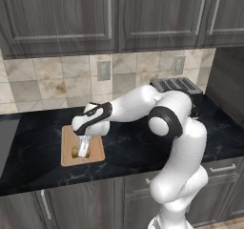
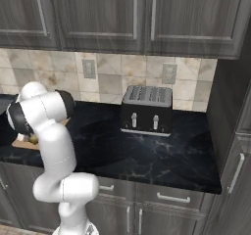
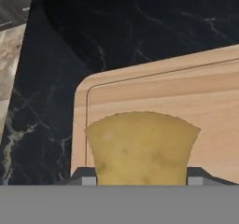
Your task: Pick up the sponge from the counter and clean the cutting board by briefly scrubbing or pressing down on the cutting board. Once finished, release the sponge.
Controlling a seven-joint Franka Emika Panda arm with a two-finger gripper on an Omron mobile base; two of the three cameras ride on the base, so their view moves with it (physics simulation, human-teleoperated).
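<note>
The light-tan cutting board (image 1: pixel 97 152) lies on the black marble counter (image 1: pixel 128 151), left of the arm's base. My gripper (image 1: pixel 84 149) points down over the board's middle and is shut on the yellow sponge (image 1: pixel 75 151). In the hand view the sponge (image 3: pixel 142 146) is squeezed between the two dark fingertips (image 3: pixel 83 176) and flares out above them, with the cutting board (image 3: pixel 186 92) and its rounded corner behind it. Whether the sponge presses on the wood I cannot tell. In the right base view a sliver of the cutting board (image 2: pixel 22 143) shows behind the arm.
A black four-slot toaster (image 2: pixel 146 109) stands at the back of the counter, right of the arm, and also shows as the toaster (image 1: pixel 176 85). A grey flat surface (image 1: pixel 5 140) sits at the far left. Upper cabinets hang overhead; a tall cabinet (image 2: pixel 230 111) closes the right end.
</note>
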